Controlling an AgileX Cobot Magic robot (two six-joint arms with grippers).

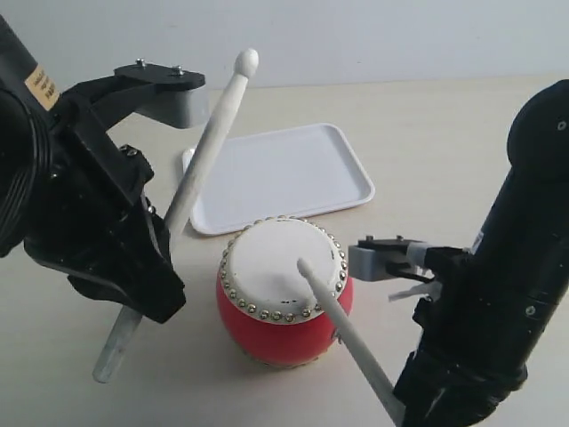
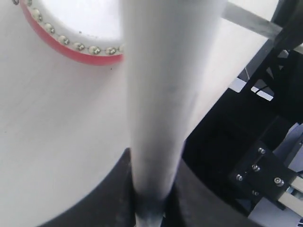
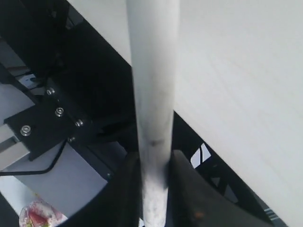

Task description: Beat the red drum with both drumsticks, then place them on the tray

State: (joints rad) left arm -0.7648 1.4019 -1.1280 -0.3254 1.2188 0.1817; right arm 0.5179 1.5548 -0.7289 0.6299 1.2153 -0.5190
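1. The red drum (image 1: 283, 302) stands upright on the bench (image 1: 462, 142), toward its near edge. The tray (image 1: 293, 173) lies flat just beyond the drum, toward the far edge, and its white surface carries nothing. Only the exterior view takes in the tray and the whole drum.
2. The left gripper (image 1: 160, 236) is clenched around the left drumstick (image 1: 209, 142) low on its shaft. The stick slants steeply upward, its rounded tip raised high and well clear of the drumhead.
3. The left wrist view shows this grasp close up. The dark jaws of the left gripper (image 2: 151, 203) press both sides of the pale shaft (image 2: 161, 94), and beyond it is an arc of the drum's studded rim (image 2: 75, 47) with a strip of red.
4. The right gripper (image 1: 400, 405) grasps the right drumstick (image 1: 342, 325), which angles up over the drumhead. Whether its tip touches the skin or sits just above it, I cannot tell.
5. The right wrist view shows the jaws of the right gripper (image 3: 154, 189) closed tight on that shaft (image 3: 152, 85), with bare bench (image 3: 246, 94) behind.
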